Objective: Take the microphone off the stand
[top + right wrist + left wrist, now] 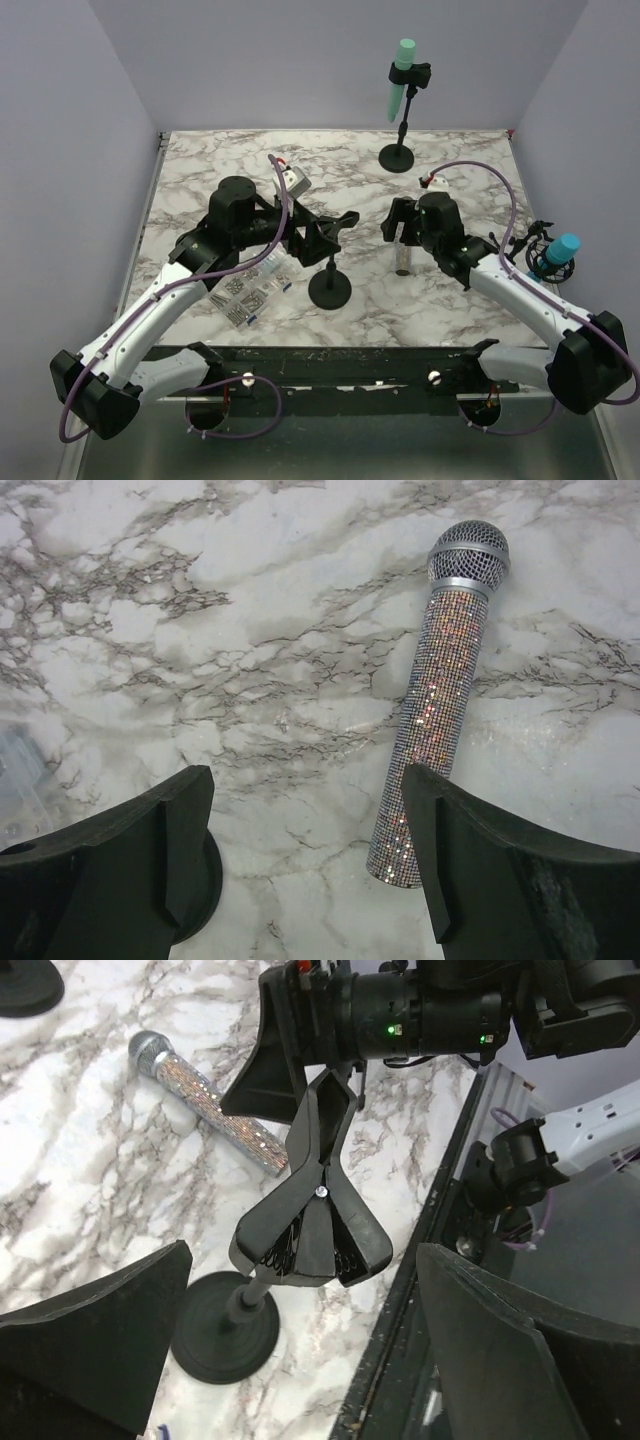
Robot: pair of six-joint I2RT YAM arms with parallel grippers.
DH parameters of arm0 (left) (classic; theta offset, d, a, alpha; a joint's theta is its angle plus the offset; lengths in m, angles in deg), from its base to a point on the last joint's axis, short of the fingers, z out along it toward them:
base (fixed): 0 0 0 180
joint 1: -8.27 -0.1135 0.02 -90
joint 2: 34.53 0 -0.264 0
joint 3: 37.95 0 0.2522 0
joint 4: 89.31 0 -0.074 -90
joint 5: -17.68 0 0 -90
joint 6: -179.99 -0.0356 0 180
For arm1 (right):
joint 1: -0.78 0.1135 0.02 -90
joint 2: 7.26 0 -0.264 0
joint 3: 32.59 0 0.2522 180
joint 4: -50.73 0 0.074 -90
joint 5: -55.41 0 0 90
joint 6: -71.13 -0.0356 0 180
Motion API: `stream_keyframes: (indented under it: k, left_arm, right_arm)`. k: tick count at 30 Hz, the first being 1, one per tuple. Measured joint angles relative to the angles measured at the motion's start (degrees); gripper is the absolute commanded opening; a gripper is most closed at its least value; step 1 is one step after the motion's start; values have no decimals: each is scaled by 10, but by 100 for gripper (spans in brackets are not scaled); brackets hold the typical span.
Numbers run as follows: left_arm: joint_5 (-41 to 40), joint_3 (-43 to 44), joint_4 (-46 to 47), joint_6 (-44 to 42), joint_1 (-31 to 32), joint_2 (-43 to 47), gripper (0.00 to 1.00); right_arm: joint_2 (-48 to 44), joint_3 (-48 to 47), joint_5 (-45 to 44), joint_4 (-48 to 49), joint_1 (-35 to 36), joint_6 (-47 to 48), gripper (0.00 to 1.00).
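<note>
Microphone [440,700] lies flat on the table [200,630] beneath the spread right gripper [305,780]

Pale lavender walls [300,60] on three sides of a white, grey-veined marble table [200,170], even light.

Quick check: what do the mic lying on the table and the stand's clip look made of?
Microphone: the handle is crusted with tiny rhinestone-like studs that glint in many colours. Its grille is silvery woven mesh, likely metal. Clip: matte black with a dull, even sheen, probably moulded plastic, with a small shiny pivot pin.
</note>
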Motion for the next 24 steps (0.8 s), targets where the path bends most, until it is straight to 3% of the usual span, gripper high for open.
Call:
stream_keyframes:
  k: [5, 13, 24]
  left_arm:
    - [-7, 22, -41, 56, 0, -1, 97]
    - [-9, 139, -113, 134, 0, -30, 88]
    - [-28, 267, -214, 97, 0, -138, 66]
  right_arm:
    - [-27, 4, 1, 0, 0, 0, 84]
    - [-28, 15, 9, 0, 0, 0, 83]
    - [-65, 32, 10, 0, 0, 6, 83]
